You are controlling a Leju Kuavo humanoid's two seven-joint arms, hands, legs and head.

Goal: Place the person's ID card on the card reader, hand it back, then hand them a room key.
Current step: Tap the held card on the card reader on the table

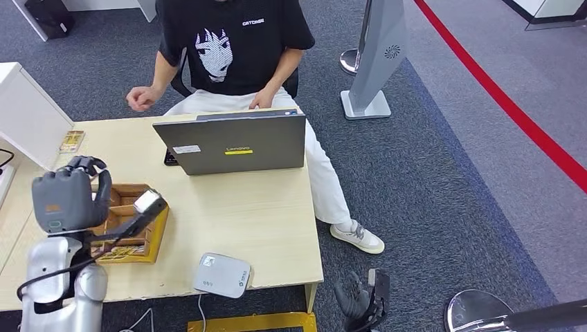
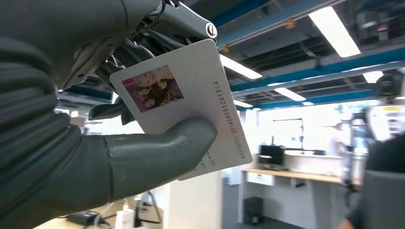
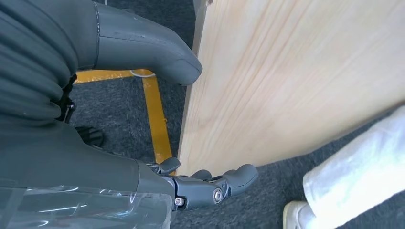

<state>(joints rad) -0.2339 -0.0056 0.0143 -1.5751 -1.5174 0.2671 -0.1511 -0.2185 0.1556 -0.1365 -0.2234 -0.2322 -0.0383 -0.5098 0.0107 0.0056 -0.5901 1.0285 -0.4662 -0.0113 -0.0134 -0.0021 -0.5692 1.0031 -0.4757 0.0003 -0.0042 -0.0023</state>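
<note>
From the head view, a pale wooden table on grey carpet holds a laptop, a wooden tray and a white card reader, with a seated person opposite. In the left wrist view, the left hand pinches the ID card between thumb and fingers, raised against ceiling lights, its long axis tilted. In the right wrist view, the right hand hangs beside the table edge, fingers apart, holding nothing.
</note>
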